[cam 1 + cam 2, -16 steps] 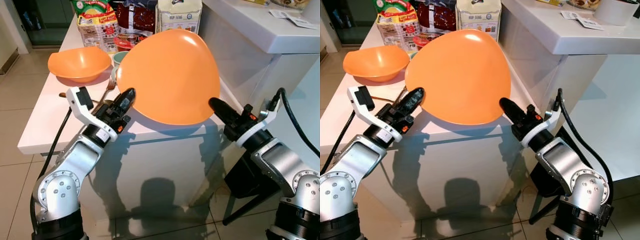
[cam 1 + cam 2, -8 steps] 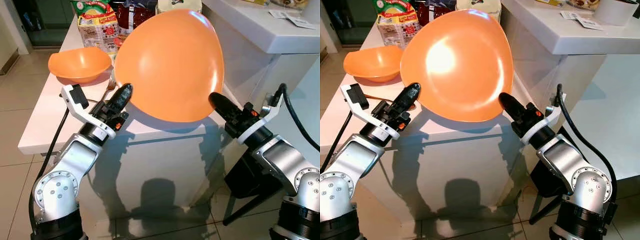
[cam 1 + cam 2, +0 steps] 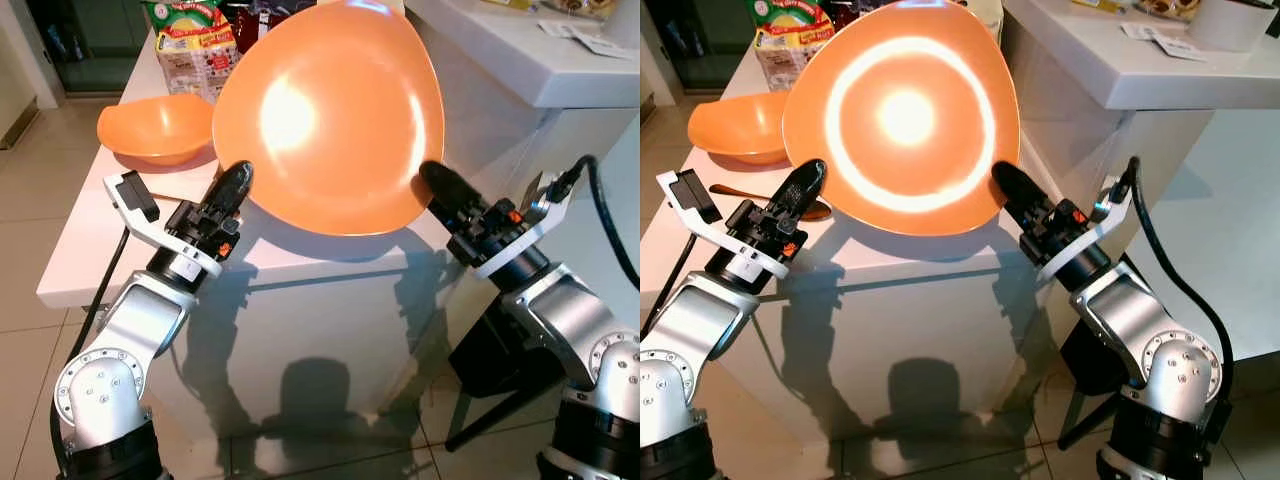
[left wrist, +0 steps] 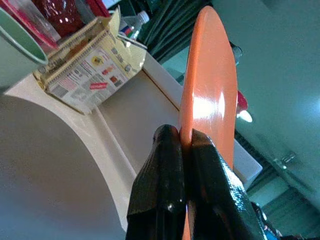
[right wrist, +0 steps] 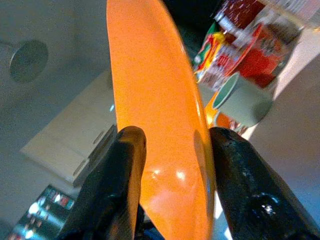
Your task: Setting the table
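Observation:
A large orange plate point(image 3: 330, 115) is held up over the near edge of the white table point(image 3: 90, 255), tipped on edge with its glossy face turned towards my head. My left gripper point(image 3: 236, 180) is shut on the plate's lower left rim; in the left wrist view the two black fingers point(image 4: 165, 165) pinch the thin rim of the plate point(image 4: 210, 90). My right gripper point(image 3: 436, 181) is open around the lower right rim, and the plate point(image 5: 155, 115) runs between its fingers point(image 5: 125, 165). An orange bowl point(image 3: 155, 125) sits on the table behind the left gripper.
A brown spoon point(image 3: 730, 190) lies on the table by the bowl. Grocery boxes and bags point(image 3: 190, 40) stand at the table's far end, with a green cup point(image 5: 240, 100) near them. A white counter point(image 3: 520, 60) rises at the right. Tiled floor lies below.
The plate has tipped up steeply, so its face now points at the camera and reflects a lamp. Both grippers stayed at the rim and shifted slightly left and up.

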{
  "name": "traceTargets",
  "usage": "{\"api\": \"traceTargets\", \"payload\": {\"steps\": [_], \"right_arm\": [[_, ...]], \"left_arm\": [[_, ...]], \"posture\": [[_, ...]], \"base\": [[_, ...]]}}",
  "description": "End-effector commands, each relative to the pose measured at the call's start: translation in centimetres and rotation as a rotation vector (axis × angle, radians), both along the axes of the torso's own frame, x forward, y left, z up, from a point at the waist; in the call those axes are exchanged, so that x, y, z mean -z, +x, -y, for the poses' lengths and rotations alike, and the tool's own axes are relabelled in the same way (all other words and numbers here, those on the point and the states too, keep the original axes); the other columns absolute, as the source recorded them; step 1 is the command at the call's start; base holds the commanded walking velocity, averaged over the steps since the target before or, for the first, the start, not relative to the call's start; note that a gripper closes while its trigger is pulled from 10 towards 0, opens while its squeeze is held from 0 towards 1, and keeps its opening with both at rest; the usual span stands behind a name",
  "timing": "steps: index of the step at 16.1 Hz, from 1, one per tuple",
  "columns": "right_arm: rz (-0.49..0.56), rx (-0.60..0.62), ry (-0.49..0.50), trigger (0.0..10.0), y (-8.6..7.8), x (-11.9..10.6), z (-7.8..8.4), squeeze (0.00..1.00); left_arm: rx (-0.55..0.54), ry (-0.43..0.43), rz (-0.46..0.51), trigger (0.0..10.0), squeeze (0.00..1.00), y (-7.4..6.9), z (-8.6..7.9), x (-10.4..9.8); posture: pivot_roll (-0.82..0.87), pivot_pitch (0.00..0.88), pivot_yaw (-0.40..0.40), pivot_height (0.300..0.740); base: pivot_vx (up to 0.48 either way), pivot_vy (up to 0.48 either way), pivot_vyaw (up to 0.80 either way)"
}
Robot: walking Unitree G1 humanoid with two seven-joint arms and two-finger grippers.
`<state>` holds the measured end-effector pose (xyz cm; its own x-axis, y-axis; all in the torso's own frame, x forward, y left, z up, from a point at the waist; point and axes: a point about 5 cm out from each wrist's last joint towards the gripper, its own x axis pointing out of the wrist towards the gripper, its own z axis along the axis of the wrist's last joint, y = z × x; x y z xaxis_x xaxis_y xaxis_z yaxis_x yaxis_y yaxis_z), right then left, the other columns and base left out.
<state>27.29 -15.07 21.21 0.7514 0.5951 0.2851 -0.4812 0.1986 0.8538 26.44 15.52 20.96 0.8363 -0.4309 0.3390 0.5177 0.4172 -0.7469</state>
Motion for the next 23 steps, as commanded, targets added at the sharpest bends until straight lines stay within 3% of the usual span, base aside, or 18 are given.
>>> {"api": "traceTargets", "payload": {"steps": [1, 2, 3, 4, 5, 6, 7, 8, 9, 15, 16, 17, 18, 23], "right_arm": [[0.025, -0.036, -0.014, 10.0, 0.1, -0.6, -0.7, 1.00], [0.016, -0.032, -0.026, 10.0, 0.2, -0.5, -0.8, 0.98], [0.015, -0.031, -0.027, 10.0, 0.2, -0.4, -0.8, 0.35], [0.018, -0.032, -0.022, 10.0, 0.1, -0.5, -0.9, 0.02], [0.018, -0.034, -0.008, 9.3, 0.0, -0.5, -0.8, 0.00], [0.018, -0.035, -0.005, 6.7, -0.1, -0.6, -0.8, 0.00], [0.016, -0.032, -0.007, 2.6, 0.0, -0.5, -0.7, 0.00], [0.012, -0.023, -0.014, 3.4, 0.1, -0.5, -0.5, 0.00], [0.006, -0.008, -0.023, 10.0, 0.1, -0.4, -0.4, 0.00], [-0.001, 0.004, -0.036, 10.0, 0.1, -0.2, 0.0, 0.00], [-0.003, 0.002, -0.032, 6.2, 0.1, -0.2, 0.0, 0.00], [-0.006, 0.001, -0.024, 0.5, 0.0, -0.1, -0.1, 0.00], [-0.006, -0.002, -0.013, 0.0, 0.0, -0.2, -0.2, 0.00], [-0.011, -0.013, 0.016, 0.0, 0.0, -0.1, -0.1, 0.00]], "left_arm": [[0.070, -0.030, 0.035, 0.0, 0.00, -0.3, 1.0, -0.7], [0.071, -0.028, 0.032, 0.0, 0.00, -0.4, 1.0, -0.7], [0.071, -0.028, 0.029, 0.0, 0.00, -0.3, 1.0, -0.7], [0.072, -0.030, 0.027, 0.0, 0.00, -0.3, 0.9, -0.7], [0.071, -0.031, 0.025, 0.0, 0.00, -0.2, 0.9, -0.7], [0.070, -0.032, 0.024, 0.0, 0.00, -0.2, 0.9, -0.7], [0.059, -0.033, 0.023, 0.0, 0.00, -0.1, 0.8, -0.7], [0.047, -0.036, 0.024, 0.0, 0.00, 0.0, 0.7, -0.7], [0.032, -0.047, 0.024, 0.0, 0.00, -0.1, 0.3, -0.8], [0.007, -0.044, 0.027, 0.0, 0.00, 0.0, -0.5, -0.9], [0.008, -0.044, 0.026, 0.0, 0.00, 0.0, -0.5, -0.9], [0.015, -0.043, 0.024, 0.0, 0.00, -0.1, -0.5, -0.8], [0.021, -0.042, 0.022, 0.0, 0.00, -0.2, -0.4, -0.8], [0.020, -0.038, 0.015, 0.0, 0.00, -0.3, -0.4, -0.6]], "posture": [[0.06, 0.000, -0.031, 0.740], [0.06, 0.000, -0.031, 0.740], [0.06, 0.000, -0.026, 0.740], [0.06, 0.000, -0.026, 0.740], [0.06, 0.000, -0.025, 0.740], [0.06, 0.000, -0.025, 0.740], [0.06, 0.000, -0.028, 0.740], [0.06, 0.000, -0.028, 0.740], [0.06, 0.000, -0.029, 0.740], [0.06, 0.000, -0.031, 0.740], [0.06, 0.000, -0.030, 0.740], [0.06, 0.000, -0.029, 0.740], [0.06, 0.000, -0.029, 0.740], [0.06, 0.000, -0.029, 0.740]], "base": [[0.000, 0.000, 0.00], [0.000, 0.000, 0.00], [0.000, 0.000, 0.00], [0.000, 0.000, 0.00], [0.000, 0.000, 0.00], [0.000, 0.000, 0.00], [0.000, 0.000, 0.00], [0.000, 0.000, 0.00], [0.000, 0.000, 0.00], [0.000, 0.000, 0.00], [0.000, 0.000, 0.00], [0.000, 0.000, 0.00], [0.000, 0.000, 0.00], [0.000, 0.000, 0.00]]}}
